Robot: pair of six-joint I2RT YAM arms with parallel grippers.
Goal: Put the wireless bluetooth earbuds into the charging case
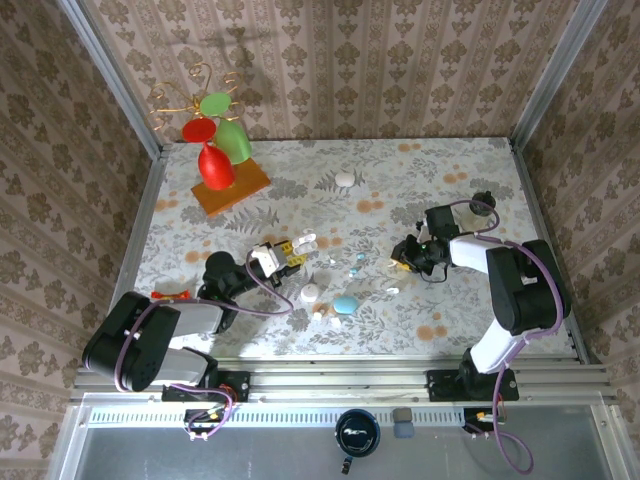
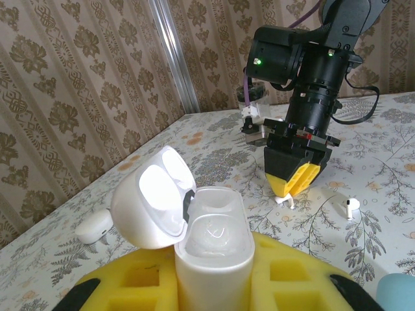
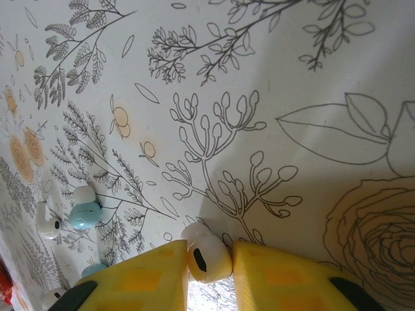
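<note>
Grabbing step: right claw (image 3: 210, 253) pinches a tiny white plastic earbud (image 3: 207, 262). Next, carry it toward nine o'clock, into the open white case (image 2: 214, 227) that left claw (image 2: 214, 285) grips.

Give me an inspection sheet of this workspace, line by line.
Surface: floral tablecloth, lying flat.
Job's things: open white charging case; white earbud on the cloth; a loose earbud nearby.
Clutter: closed white case, blue case, red and green glasses on a wooden board.
Grippers: left gripper shut on the open case; right gripper pinching the white earbud.
Cables: purple cables run along both arms.
Surroundings: patterned wallpaper walls.
</note>
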